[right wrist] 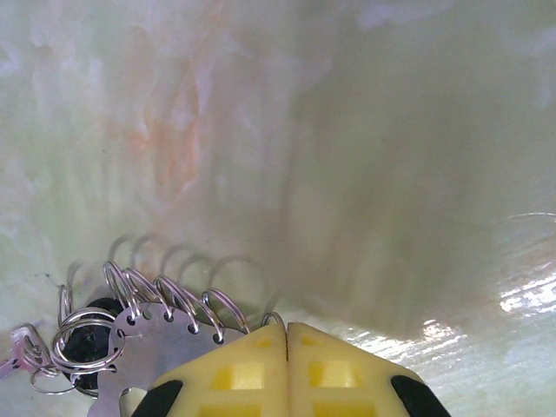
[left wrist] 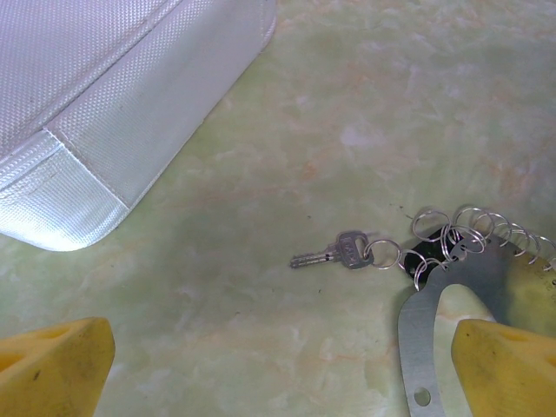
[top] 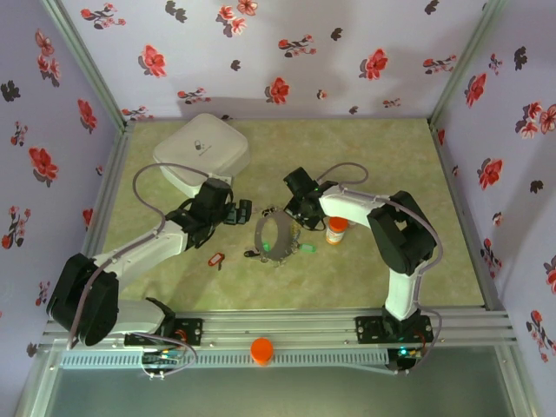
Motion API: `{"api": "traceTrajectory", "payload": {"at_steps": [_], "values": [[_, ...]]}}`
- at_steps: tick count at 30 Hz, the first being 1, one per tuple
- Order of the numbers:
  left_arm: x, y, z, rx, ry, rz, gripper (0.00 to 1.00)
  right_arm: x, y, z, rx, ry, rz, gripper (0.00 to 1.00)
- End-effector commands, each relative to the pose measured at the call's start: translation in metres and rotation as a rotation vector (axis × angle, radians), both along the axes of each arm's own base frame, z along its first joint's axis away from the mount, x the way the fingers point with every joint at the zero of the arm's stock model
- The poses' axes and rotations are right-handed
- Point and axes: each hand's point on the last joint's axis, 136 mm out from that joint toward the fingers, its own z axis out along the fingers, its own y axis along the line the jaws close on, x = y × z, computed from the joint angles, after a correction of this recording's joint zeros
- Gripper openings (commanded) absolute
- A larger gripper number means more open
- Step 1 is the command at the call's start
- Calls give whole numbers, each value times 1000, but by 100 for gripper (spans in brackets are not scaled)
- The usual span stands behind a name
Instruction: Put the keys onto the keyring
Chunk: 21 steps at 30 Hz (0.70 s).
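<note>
The right gripper (right wrist: 287,347) is seen clamped fully shut, its yellow pads (right wrist: 239,375) pressed together at the rim of the large flat grey metal keyring (right wrist: 161,343), right by the small wire loops (right wrist: 174,295). Whether a loop is pinched cannot be told. The left gripper (left wrist: 278,373) is held wide apart, with nothing in it. A small silver key (left wrist: 334,252) is laid flat on the green table (left wrist: 347,104), linked to the keyring. A red-tagged key (top: 215,258) is lying apart.

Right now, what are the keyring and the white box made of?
The keyring looks like flat grey metal, dull sheen, with punched holes. The white box: fabric or textured plastic, hard to say; fine glossy weave pattern and seam lines.
</note>
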Motion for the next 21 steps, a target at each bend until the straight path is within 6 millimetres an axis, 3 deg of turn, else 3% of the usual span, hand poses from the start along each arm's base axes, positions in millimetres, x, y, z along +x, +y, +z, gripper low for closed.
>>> {"api": "traceTrajectory", "payload": {"at_steps": [1,6,13,21], "values": [[-3,3,8,-1,-23,-5,100,0,-3,4,-18,-18,8,0],[-3,9,17,15,-56,1,100,7,-1,30,-23,-115,87,0],[-3,20,33,6,-119,32,100,16,10,85,-7,-354,297,0],[-2,38,62,20,-213,68,100,9,27,139,-46,-519,593,0]]}}
